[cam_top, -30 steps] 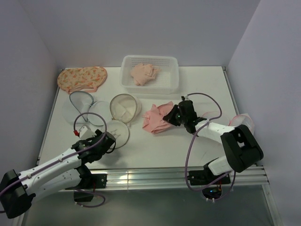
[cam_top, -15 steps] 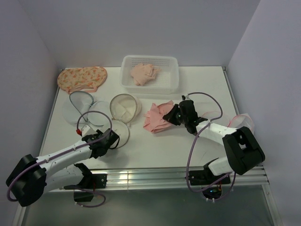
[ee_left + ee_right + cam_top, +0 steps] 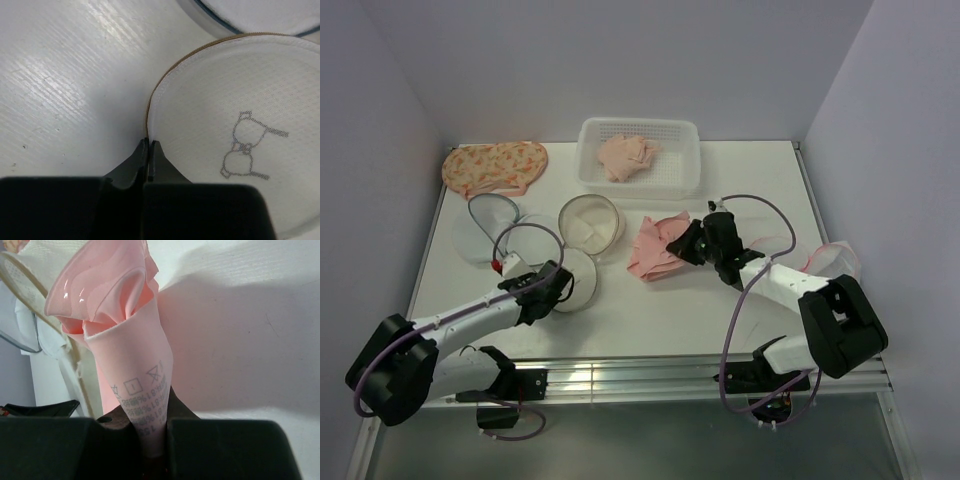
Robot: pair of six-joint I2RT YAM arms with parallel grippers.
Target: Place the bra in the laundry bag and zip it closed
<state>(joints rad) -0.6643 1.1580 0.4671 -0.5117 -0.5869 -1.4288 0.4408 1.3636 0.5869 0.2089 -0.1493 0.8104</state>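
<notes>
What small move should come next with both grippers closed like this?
Probably raise the left gripper a little: it is shut on the rim of the laundry bag, the lid lies flat, and the right gripper already holds the bra beside the bag's open mouth.

The white counter (image 3: 650, 310) holds a flower-print garment (image 3: 495, 167) at its far left corner and a white basket (image 3: 640, 188) at the back middle. Grey-rimmed mesh bags (image 3: 485, 225) lie on the left, the opened laundry bag (image 3: 582, 280) beside them, a pink bra (image 3: 655, 250) at centre, and a pink-edged pouch (image 3: 835, 258) at the right edge.
</notes>
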